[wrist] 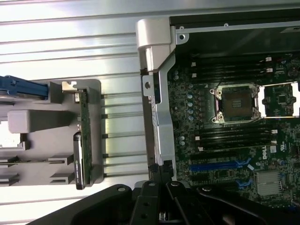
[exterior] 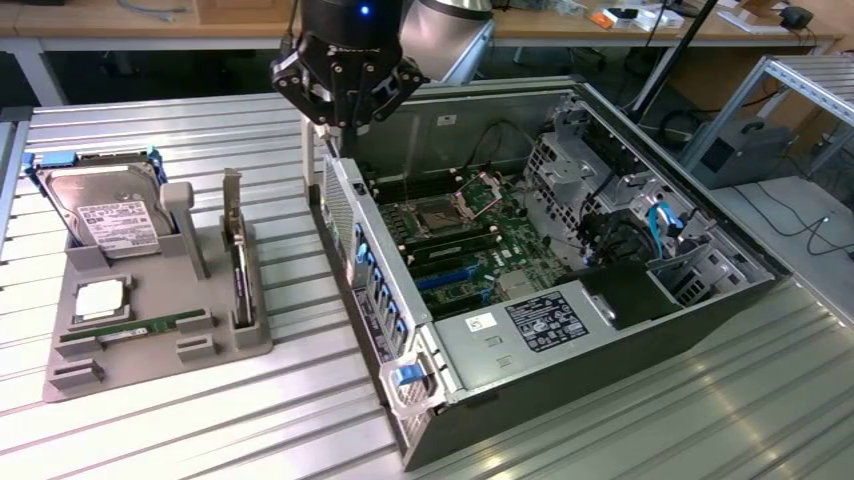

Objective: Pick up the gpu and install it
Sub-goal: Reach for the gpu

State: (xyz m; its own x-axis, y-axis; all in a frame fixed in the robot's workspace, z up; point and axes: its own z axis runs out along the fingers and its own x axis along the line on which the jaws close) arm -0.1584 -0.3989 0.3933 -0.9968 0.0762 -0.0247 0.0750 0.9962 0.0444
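Note:
The gpu [exterior: 240, 268] stands on edge in a slot of the grey holder tray [exterior: 200, 350] at the exterior view's left, its silver bracket at the far end. In the wrist view the gpu [wrist: 83, 122] shows as a thin edge in the same tray [wrist: 56, 140]. My gripper [exterior: 348, 122] hangs shut and holding nothing above the open computer case's [exterior: 534, 260] rear wall, to the right of the gpu and apart from it. In the wrist view the gripper [wrist: 161, 182] sits over the case's metal edge [wrist: 157, 108].
The tray also holds a silver hard drive [exterior: 114, 215], a green memory stick [exterior: 147, 325] and a square chip [exterior: 100, 300]. The case lies open with its motherboard [exterior: 461, 245] and blue slots [wrist: 215, 165] exposed. Ribbed metal table [exterior: 200, 430] surrounds both.

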